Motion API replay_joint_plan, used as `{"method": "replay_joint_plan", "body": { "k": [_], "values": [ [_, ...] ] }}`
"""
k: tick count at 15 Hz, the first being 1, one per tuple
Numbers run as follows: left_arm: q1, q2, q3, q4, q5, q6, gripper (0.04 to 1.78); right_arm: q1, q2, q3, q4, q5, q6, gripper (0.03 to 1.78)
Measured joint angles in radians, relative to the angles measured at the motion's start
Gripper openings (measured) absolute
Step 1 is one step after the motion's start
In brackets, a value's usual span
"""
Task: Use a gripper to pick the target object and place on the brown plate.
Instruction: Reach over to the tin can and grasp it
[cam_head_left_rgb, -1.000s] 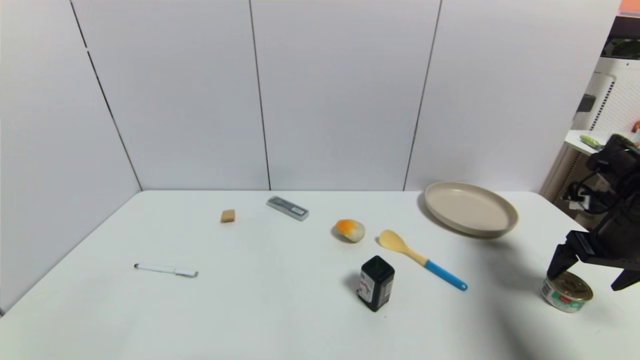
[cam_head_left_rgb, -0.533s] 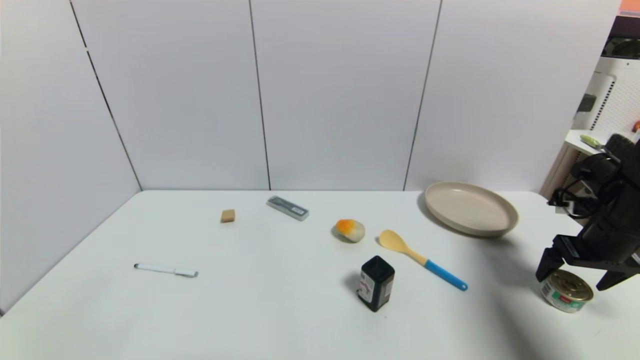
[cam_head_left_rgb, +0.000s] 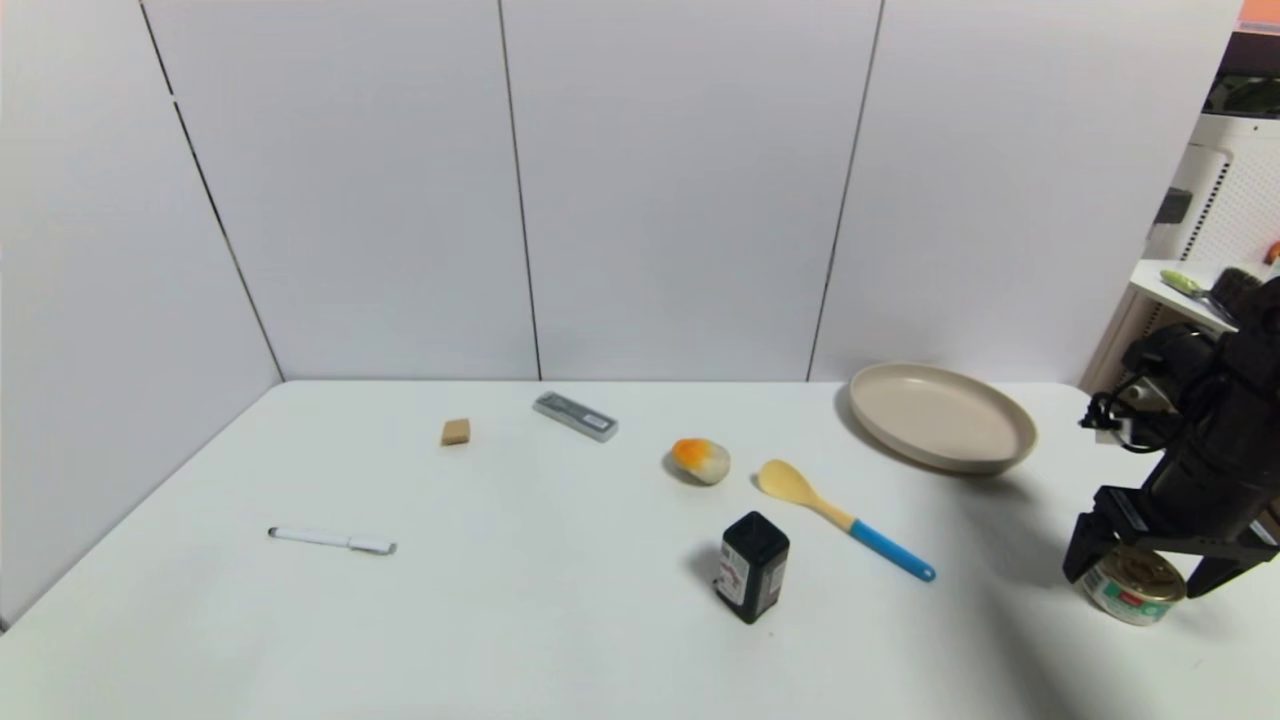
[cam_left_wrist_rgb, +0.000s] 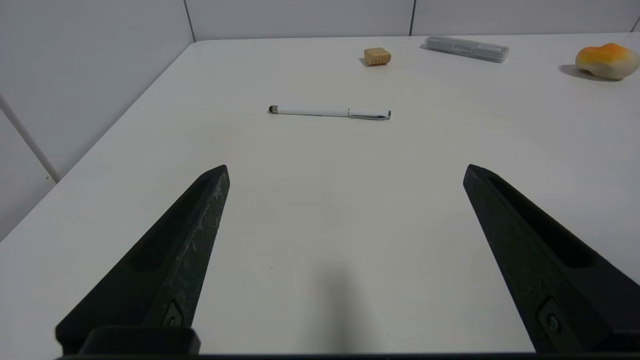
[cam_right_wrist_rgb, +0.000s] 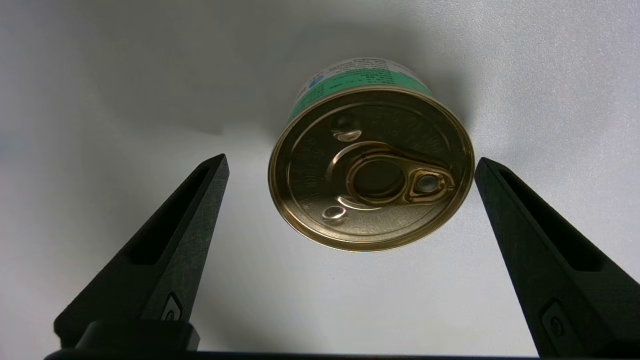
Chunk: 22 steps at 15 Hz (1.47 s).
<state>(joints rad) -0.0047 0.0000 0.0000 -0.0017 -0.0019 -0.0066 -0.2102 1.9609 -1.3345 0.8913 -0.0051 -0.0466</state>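
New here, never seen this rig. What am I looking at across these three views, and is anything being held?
It is a two-armed robot at a white table. The wide view comes from its head; the other two come from cameras on its wrists, looking out between the fingers.

The right gripper is open, straddling a small tin can with a gold pull-tab lid; it holds nothing yet. The left gripper is open, idle over the table near a white pen.

Also on the table: a beige plate, wooden spoon with blue handle, black bottle, orange-white lump, clear case and tan block.
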Motion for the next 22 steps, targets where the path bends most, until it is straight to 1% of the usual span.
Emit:
{"method": "replay_joint_plan", "body": {
  "k": [4,22],
  "values": [
    [0.000,0.000,0.000,0.000,0.000,0.000,1.69,0.011,0.010,0.000,-0.028,-0.001,0.001,1.70],
    [0.000,0.000,0.000,0.000,0.000,0.000,1.69,-0.008,0.027,-0.008,-0.029,-0.003,-0.002,1.70]
  ]
}}
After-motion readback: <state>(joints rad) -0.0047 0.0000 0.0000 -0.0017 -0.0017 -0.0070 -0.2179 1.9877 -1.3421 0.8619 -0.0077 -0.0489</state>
